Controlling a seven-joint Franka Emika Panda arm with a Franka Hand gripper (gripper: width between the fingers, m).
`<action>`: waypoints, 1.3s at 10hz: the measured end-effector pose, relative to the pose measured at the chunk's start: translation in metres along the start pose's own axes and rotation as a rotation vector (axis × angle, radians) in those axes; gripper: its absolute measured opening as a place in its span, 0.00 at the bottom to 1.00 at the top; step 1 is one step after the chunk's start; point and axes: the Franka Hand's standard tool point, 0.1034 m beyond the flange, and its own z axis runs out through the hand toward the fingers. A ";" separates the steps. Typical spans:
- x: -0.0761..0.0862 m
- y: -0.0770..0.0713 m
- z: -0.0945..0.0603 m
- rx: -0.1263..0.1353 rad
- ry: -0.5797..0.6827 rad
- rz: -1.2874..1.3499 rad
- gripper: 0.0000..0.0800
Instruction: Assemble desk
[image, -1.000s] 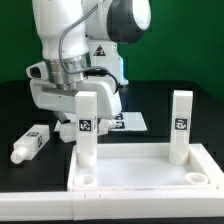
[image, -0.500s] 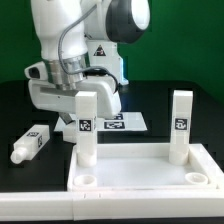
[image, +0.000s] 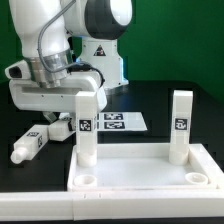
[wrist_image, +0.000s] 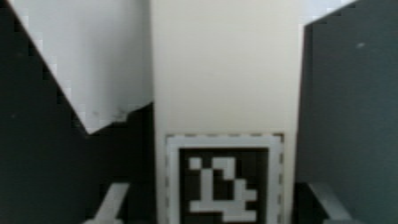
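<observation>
The desk panel (image: 140, 176), white and rimmed, lies at the front with round holes in its near corners. Two tagged square legs stand upright in its far corners: the left leg (image: 87, 128) and the right leg (image: 180, 124). My gripper (image: 86, 98) is at a third leg and shut on it. In the wrist view that leg (wrist_image: 217, 80) fills the middle, its tag facing the camera. A pale finger (wrist_image: 118, 200) shows on each side, and my gripper (wrist_image: 219, 205) straddles the leg. That leg (image: 30, 143) lies loose on the black table at the exterior view's left.
The marker board (image: 122, 122) lies flat behind the panel, between the two upright legs. The robot's base (image: 105, 55) stands behind it. The arm's bulk hangs over the table on the exterior view's left, above the loose leg.
The jaws have closed in on the loose leg. The arm and hand have swung toward the exterior view's left. Both upright legs and the panel stay where they were.
</observation>
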 end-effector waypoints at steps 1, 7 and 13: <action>-0.001 -0.001 0.002 -0.002 -0.003 -0.004 0.36; 0.000 0.000 -0.002 0.025 -0.052 0.023 0.62; 0.013 0.004 -0.027 0.167 -0.464 0.083 0.81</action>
